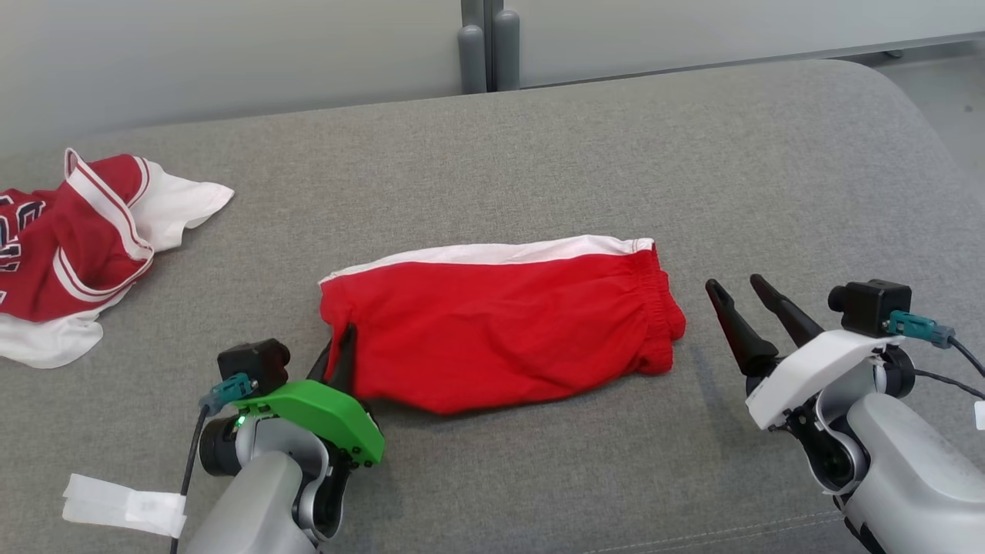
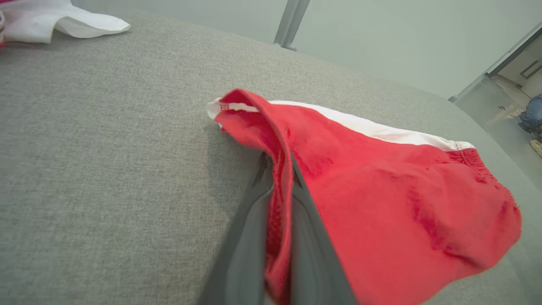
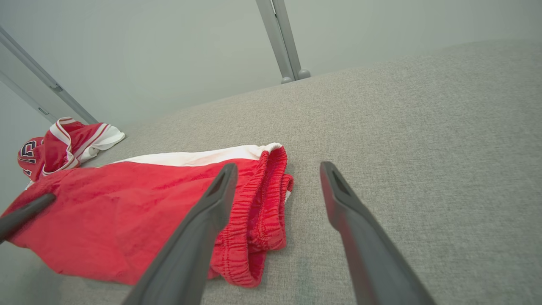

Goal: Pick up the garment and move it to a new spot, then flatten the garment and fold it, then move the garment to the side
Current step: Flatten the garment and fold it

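1. The shorts (image 1: 500, 331), red with a white stripe along the far edge, lay folded on a grey couch (image 1: 554, 146) straight ahead of the robot, between its two arms.
2. Their long axis ran left to right. The gathered elastic waistband pointed to the robot's right and the leg hem to its left.
3. Nearest the robot on the left, a white strip (image 1: 123, 504) lay flat on the couch beside the left forearm.
4. The left gripper (image 1: 344, 338) was clamped tight on the near left corner of the shorts. In the left wrist view a ridge of red cloth stood pinched between its two fingers.
5. The right gripper (image 1: 735, 285) stood spread wide and held nothing, near the waistband end and clear of it.
6. Farther off to the left, well apart from the shorts, a red and white jersey (image 1: 85, 238) lay crumpled.
7. Beyond the couch's far edge, two grey posts (image 1: 489, 46) stood against a pale wall.
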`<state>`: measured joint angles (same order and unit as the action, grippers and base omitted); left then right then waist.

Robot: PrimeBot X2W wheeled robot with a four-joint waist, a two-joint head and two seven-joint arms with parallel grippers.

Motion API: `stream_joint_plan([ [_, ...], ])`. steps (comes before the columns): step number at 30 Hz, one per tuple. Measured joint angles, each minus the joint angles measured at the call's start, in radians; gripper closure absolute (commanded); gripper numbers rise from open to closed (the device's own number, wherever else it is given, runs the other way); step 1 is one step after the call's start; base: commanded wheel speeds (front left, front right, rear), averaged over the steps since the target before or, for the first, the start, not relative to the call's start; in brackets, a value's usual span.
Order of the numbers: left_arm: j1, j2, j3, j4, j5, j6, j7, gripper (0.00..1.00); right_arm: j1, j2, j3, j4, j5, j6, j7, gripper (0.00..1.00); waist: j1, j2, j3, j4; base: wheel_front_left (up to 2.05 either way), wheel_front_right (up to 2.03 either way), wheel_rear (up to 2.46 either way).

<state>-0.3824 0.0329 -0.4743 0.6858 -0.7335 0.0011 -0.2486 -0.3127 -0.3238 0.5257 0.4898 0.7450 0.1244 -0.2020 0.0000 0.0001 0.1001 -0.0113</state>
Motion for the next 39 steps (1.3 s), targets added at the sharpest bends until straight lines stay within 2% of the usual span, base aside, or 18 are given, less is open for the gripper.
stream_joint_plan([
  [1, 0.006, 0.000, 0.005, -0.017, 0.012, 0.006, 0.000, 0.00, 0.002, 0.003, -0.002, 0.001, 0.000, 0.000, -0.001, 0.00, -0.0001, 0.0000, -0.004, 0.000, 0.00, 0.00, 0.00],
  [9, 0.057, 0.026, 0.001, -0.110, 0.154, 0.066, 0.000, 0.00, 0.037, 0.010, -0.009, 0.018, -0.007, -0.004, -0.014, 0.00, -0.0001, 0.0000, -0.034, -0.001, 0.00, 0.00, 0.00],
  [13, 0.097, 0.047, 0.002, -0.154, 0.202, 0.085, 0.000, 0.00, 0.050, 0.013, -0.019, 0.021, -0.007, -0.022, -0.019, 0.00, 0.0000, 0.0000, -0.049, 0.003, 0.00, 0.00, 0.00],
  [25, 0.184, 0.068, 0.069, -0.318, 0.309, 0.106, 0.000, 0.00, 0.082, 0.033, -0.045, 0.030, -0.008, -0.056, -0.035, 0.00, 0.0000, 0.0000, -0.089, 0.030, 0.00, 0.00, 0.00],
  [32, 0.276, 0.066, 0.153, -0.391, 0.311, 0.118, 0.000, 0.00, 0.096, 0.039, -0.058, 0.023, -0.010, -0.066, -0.036, 0.00, 0.0000, 0.0000, -0.110, 0.054, 0.00, 0.00, 0.00],
  [39, 0.318, 0.057, 0.161, -0.445, 0.337, 0.119, 0.000, 0.00, 0.098, 0.038, -0.062, 0.027, -0.016, -0.074, -0.036, 0.00, 0.0000, 0.0000, -0.114, 0.074, 0.00, 0.00, 0.00],
])
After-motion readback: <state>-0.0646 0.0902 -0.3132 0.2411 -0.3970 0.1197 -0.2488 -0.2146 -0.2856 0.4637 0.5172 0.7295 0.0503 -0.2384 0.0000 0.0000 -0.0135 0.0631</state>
